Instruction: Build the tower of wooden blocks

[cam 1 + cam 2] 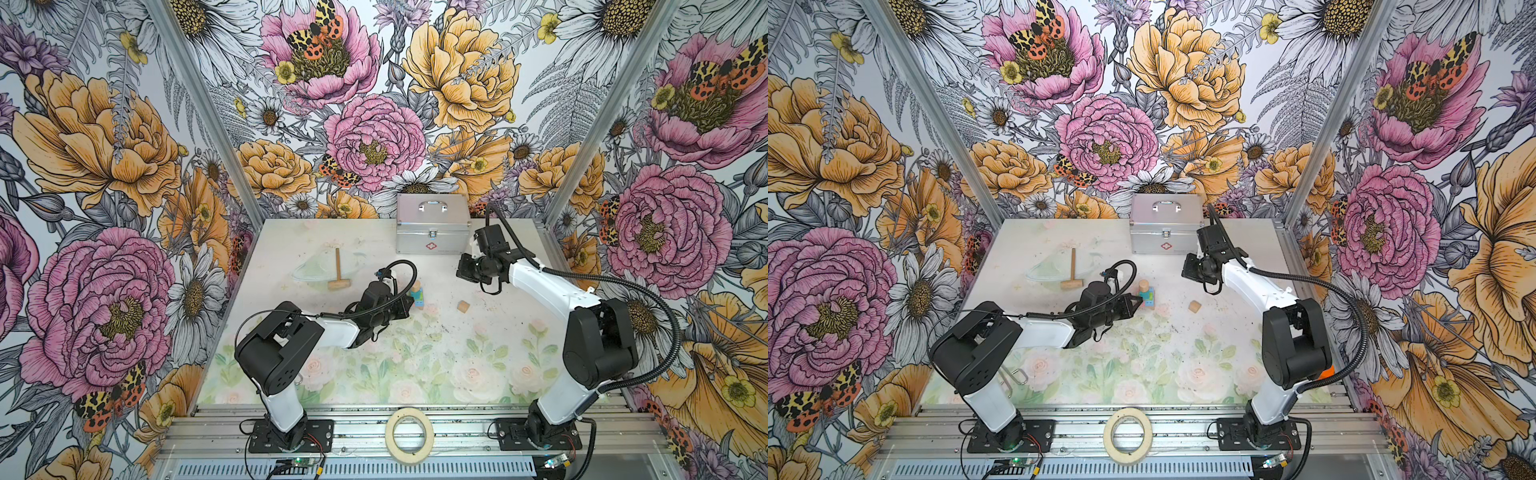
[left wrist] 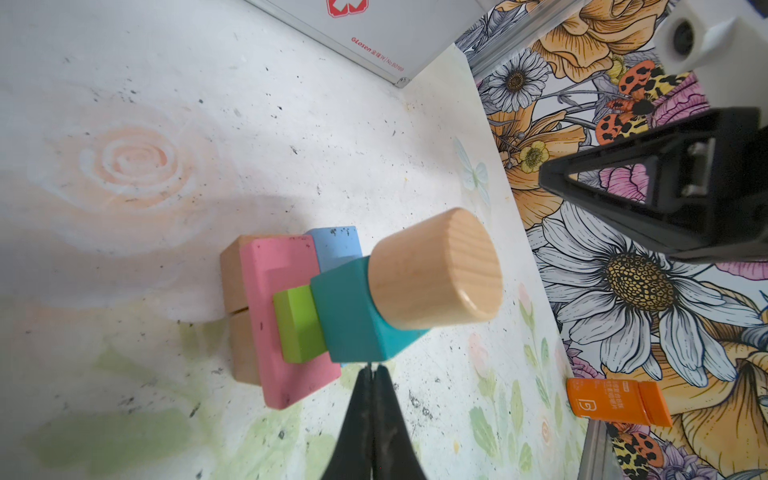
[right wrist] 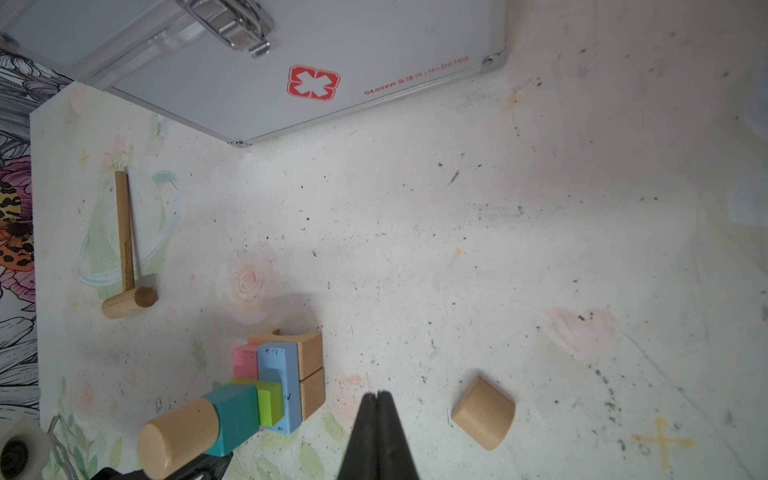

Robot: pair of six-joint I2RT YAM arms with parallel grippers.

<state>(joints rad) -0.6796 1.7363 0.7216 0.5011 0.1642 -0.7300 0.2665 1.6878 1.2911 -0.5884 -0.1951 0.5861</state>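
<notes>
The tower (image 1: 417,293) stands mid-table in both top views. In the left wrist view it is two tan blocks (image 2: 239,270) at the base, then a pink brick (image 2: 286,316) and a light blue brick (image 2: 336,247), a green block (image 2: 299,324), a teal cube (image 2: 353,316) and a tan cylinder (image 2: 436,270) on top. My left gripper (image 2: 371,368) is shut and empty, its tips right at the teal cube's side; I cannot tell if they touch. One loose tan block (image 3: 483,412) lies to the tower's right. My right gripper (image 3: 377,394) hangs shut and empty, above the table between tower and loose block.
A silver case (image 1: 432,226) stands at the back of the table. A wooden T-shaped mallet (image 1: 338,270) lies at the back left. A tape roll (image 1: 409,434) rests on the front rail. An orange bottle (image 2: 615,403) sits by the wall.
</notes>
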